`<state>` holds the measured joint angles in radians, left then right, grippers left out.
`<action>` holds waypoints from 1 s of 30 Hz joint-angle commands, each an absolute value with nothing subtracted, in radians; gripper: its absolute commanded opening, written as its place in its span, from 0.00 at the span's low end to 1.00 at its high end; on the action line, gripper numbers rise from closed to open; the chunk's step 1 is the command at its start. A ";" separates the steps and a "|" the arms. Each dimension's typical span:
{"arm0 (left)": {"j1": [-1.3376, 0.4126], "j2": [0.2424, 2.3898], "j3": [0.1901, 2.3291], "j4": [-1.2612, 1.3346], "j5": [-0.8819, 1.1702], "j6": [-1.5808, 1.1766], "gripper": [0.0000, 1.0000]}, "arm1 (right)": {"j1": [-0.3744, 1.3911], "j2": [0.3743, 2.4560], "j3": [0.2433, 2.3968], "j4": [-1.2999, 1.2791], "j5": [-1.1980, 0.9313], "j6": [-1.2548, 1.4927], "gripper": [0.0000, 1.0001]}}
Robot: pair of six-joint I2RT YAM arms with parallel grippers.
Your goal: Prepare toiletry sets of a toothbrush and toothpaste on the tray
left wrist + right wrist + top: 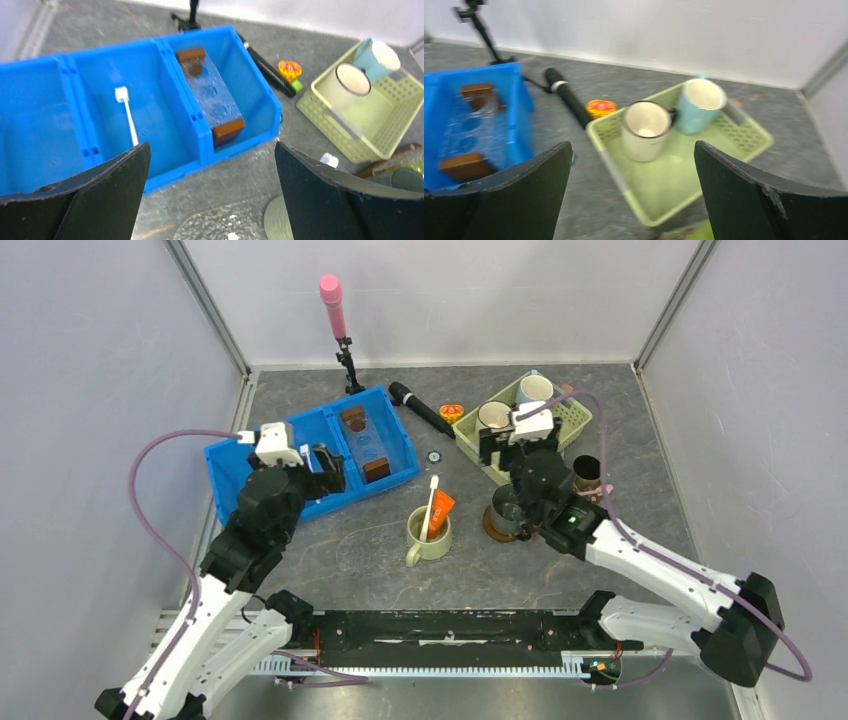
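A pale green mug (428, 536) stands mid-table with a white toothbrush (431, 502) and an orange tube (441, 510) in it. Another white toothbrush (127, 117) lies in the middle compartment of the blue bin (232, 462). The dark-brown tray (491, 528) is mostly hidden under my right arm; a dark green mug (505, 510) stands on its visible end. A second dark mug (587, 472) stands to the right. My left gripper (322, 466) is open and empty at the bin's near side (210, 200). My right gripper (515, 448) is open and empty over the basket's near edge (631, 195).
The pale green basket (572, 418) at the back right holds a cream mug (645, 127) and a light blue mug (698, 102). A brown-ended clear block (210, 95) sits in the bin's right compartment. A black microphone (420, 408), an orange toy (452, 412) and a pink-topped stand (335, 310) are at the back.
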<state>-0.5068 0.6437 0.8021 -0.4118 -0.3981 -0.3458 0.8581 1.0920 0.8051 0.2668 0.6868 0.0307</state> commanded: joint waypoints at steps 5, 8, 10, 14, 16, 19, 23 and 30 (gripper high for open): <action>-0.486 0.539 1.044 -0.521 -0.619 -0.078 1.00 | 0.721 0.862 0.805 0.107 0.901 -0.140 0.98; -0.486 0.487 1.095 -0.537 -0.693 0.021 1.00 | 0.708 0.762 0.781 0.080 1.019 -0.205 0.98; -0.486 0.440 1.107 -0.524 -0.744 0.081 1.00 | 0.707 0.690 0.756 0.078 1.072 -0.251 0.98; -0.486 0.333 1.105 -0.471 -0.830 0.169 1.00 | 0.707 0.534 0.698 0.120 1.112 -0.327 0.98; -0.487 0.292 1.104 -0.454 -0.864 0.192 1.00 | 0.707 0.474 0.680 0.126 1.112 -0.336 0.98; -0.488 0.238 1.095 -0.442 -0.895 0.195 1.00 | 0.706 0.410 0.658 0.135 1.105 -0.352 0.98; -0.490 0.198 1.069 -0.464 -0.917 0.161 1.00 | 0.707 0.380 0.641 0.143 1.100 -0.372 0.98; -0.492 0.173 1.036 -0.517 -0.919 0.053 1.00 | 0.707 0.357 0.632 0.150 1.095 -0.391 0.98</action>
